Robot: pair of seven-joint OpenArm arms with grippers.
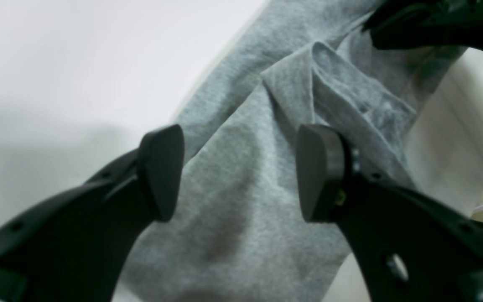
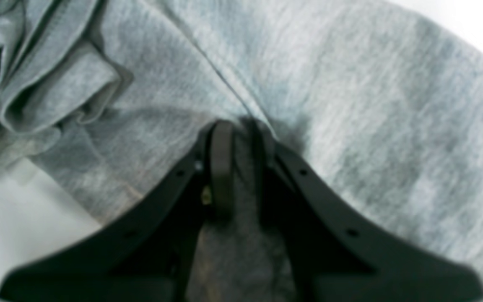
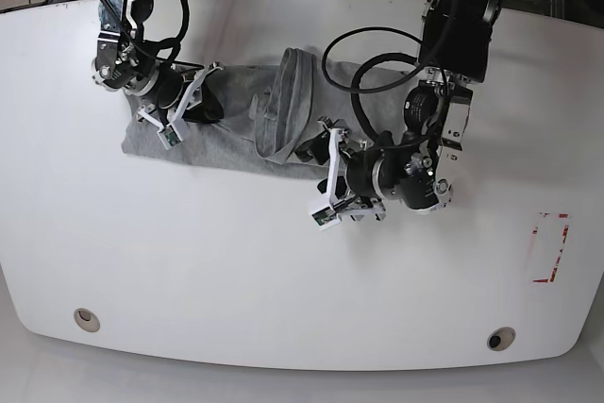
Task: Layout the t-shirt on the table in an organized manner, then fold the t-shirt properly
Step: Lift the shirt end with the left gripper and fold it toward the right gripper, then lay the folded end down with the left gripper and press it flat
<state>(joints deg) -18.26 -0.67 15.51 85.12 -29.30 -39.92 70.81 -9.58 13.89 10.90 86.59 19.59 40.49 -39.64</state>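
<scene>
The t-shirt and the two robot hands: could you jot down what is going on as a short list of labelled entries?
garment: grey t-shirt, bunched and creased, not laid flat
surface: white table
right hand: shut on a pinch of the t-shirt's fabric
left hand: open, over the t-shirt, holding nothing
folding: not yet begun
table marks: red tape rectangle, two round grommets

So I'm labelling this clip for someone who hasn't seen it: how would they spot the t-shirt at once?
Look at the big glossy white table and go to its far half, between the two black arms. The t-shirt lies there as a long, bunched strip of heather-grey cloth, the right gripper pinching one end and the left gripper, jaws apart, at the other. It is the only soft grey thing there.
</scene>
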